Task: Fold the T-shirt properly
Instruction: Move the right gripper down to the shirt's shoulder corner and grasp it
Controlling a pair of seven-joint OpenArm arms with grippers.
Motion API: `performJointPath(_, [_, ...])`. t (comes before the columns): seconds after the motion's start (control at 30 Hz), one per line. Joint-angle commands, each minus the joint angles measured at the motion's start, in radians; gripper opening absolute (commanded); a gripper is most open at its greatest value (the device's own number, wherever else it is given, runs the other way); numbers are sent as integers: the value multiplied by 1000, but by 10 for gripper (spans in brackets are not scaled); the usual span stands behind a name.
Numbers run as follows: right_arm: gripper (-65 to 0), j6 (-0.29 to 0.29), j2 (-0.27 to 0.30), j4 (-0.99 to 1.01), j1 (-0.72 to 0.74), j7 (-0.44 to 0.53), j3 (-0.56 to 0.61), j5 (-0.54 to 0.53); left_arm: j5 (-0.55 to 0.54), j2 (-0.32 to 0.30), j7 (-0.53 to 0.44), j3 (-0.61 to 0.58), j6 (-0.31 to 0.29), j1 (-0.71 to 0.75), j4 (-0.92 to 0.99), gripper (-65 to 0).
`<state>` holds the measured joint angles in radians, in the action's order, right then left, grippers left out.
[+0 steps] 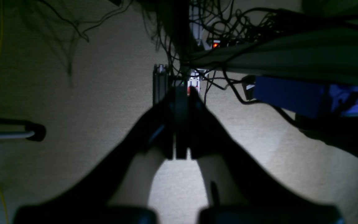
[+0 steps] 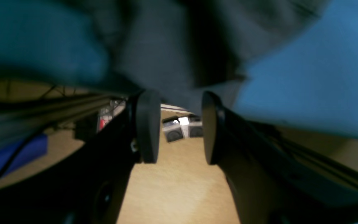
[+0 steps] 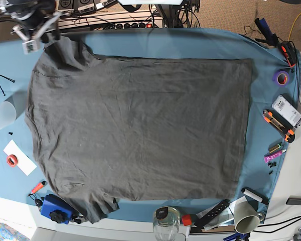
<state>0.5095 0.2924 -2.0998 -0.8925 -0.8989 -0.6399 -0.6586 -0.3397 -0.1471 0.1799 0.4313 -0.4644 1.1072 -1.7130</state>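
On blue cloth (image 3: 190, 42), T-shirt (image 3: 140, 125) spread flat

This is a robotics lab or workshop bench. A blue cloth-covered table (image 3: 190, 42) is ringed with tools: orange-handled utility knives (image 3: 278, 125), a purple tape roll (image 3: 282, 77), a black remote control (image 3: 213, 211) and a white power strip (image 3: 90, 6). Tangled black cables (image 1: 228, 21) hang over a beige carpeted floor (image 1: 104, 93).
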Motion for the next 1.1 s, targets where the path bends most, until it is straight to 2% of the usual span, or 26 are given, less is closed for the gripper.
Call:
performJointPath(0.0, [-424, 45, -4, 11, 0, -6, -55, -66, -5, -3, -13, 4, -5, 21, -11, -650])
performJointPath(0.1, [-424, 175, -27, 87, 37, -113, -204, -304, -5, -3, -13, 4, -5, 21, -11, -650])
performJointPath(0.13, [-424, 189, -29, 113, 48, -153, -241, -367, -5, -3, -14, 4, -5, 20, -11, -650])
performJointPath(0.23, [-424, 189, -29, 208, 64, -226, -293, -490, -6, -3, -16, 4, -5, 20, -11, -650])
performJointPath(0.47, [-424, 189, -27, 442, 121, -280, -289, -620, -5, -3, -15, 4, -5, 20, -11, -650])
performJointPath(0.9, [-424, 189, -27, 475, 201, -257, -289, -624, -5, -3, -16, 4, -5, 20, -12, -650])
performJointPath(1.07, [-424, 189, -27, 475, 223, -231, -289, -557, -6, -3, -16, 4, -5, 20, -12, -650])
